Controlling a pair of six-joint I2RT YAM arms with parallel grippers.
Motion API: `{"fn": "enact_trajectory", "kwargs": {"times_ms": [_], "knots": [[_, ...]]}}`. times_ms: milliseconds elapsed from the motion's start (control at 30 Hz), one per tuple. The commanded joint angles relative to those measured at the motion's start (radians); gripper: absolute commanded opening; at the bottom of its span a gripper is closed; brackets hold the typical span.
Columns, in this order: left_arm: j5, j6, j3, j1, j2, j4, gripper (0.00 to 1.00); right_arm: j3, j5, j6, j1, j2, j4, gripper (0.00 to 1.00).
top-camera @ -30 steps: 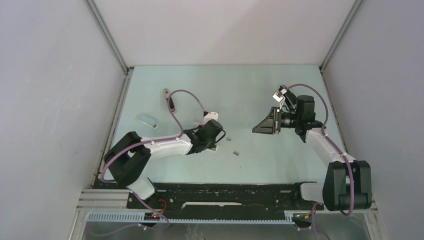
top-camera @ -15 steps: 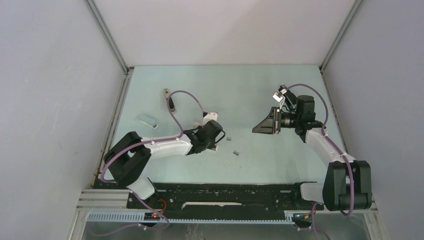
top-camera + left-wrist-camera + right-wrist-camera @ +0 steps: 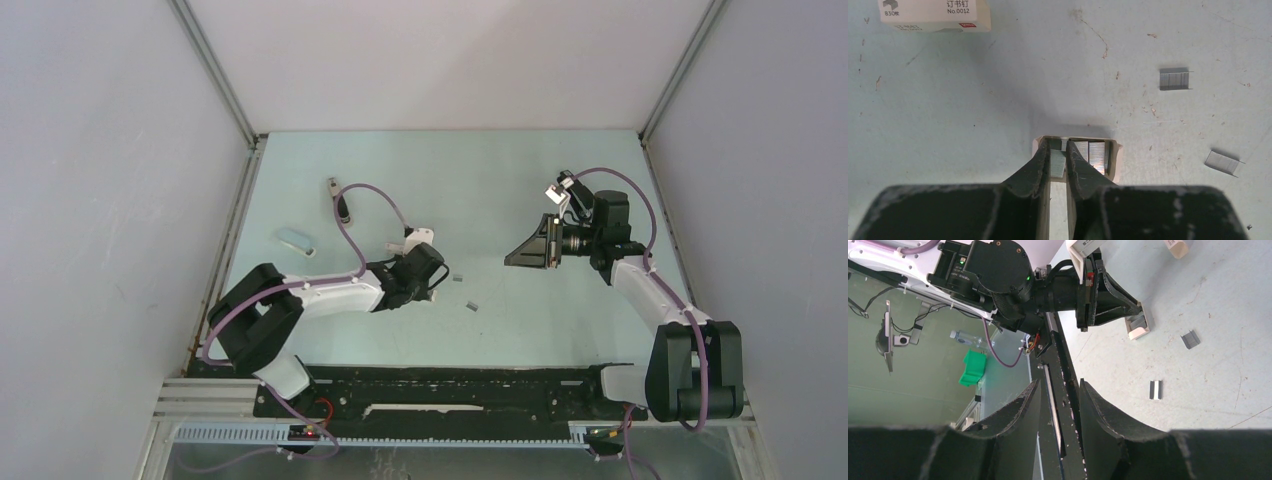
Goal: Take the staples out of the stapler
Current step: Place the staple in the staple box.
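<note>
The stapler point(image 3: 338, 200) lies pale blue at the far left of the table, away from both grippers. My left gripper point(image 3: 1058, 145) points down into a small cardboard tray point(image 3: 1114, 155) and is shut on a grey strip of staples point(image 3: 1058, 164); more strips point(image 3: 1096, 156) lie beside it in the tray. In the top view the left gripper point(image 3: 425, 285) is at mid-table. Two loose staple pieces point(image 3: 1175, 79) point(image 3: 1222, 163) lie on the table to its right. My right gripper point(image 3: 510, 259) hovers open and empty, pointing left; nothing is between its fingers point(image 3: 1028, 400).
A white labelled staple box point(image 3: 933, 15) lies beyond the tray to the left. The pale blue stapler point(image 3: 295, 240) sits near the left wall. The right wrist view shows the left gripper point(image 3: 1137, 310), the tray point(image 3: 1138, 331) and the black base rail point(image 3: 1058, 390).
My left wrist has shifted very slightly toward the near side over the tray. The right arm, the stapler and the loose staples have not moved.
</note>
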Motion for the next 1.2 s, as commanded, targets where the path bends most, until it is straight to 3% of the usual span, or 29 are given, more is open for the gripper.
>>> {"fn": "enact_trajectory", "kwargs": {"times_ms": [0, 467, 833, 1167], "knots": [[-0.007, -0.016, -0.011, 0.004, -0.005, 0.033, 0.12, 0.035, -0.016, -0.007, -0.007, -0.012, 0.013, 0.43], [0.011, -0.015, -0.001, 0.004, 0.018, 0.036, 0.14, 0.035, -0.016, -0.007, -0.01, -0.013, 0.013, 0.43], [0.004, -0.013, 0.006, 0.004, -0.005, 0.023, 0.28, 0.034, -0.018, -0.005, -0.009, -0.013, 0.012, 0.43], [-0.005, -0.013, 0.013, 0.004, -0.041, 0.004, 0.29, 0.035, -0.019, -0.006, -0.009, -0.015, 0.011, 0.43]]}}
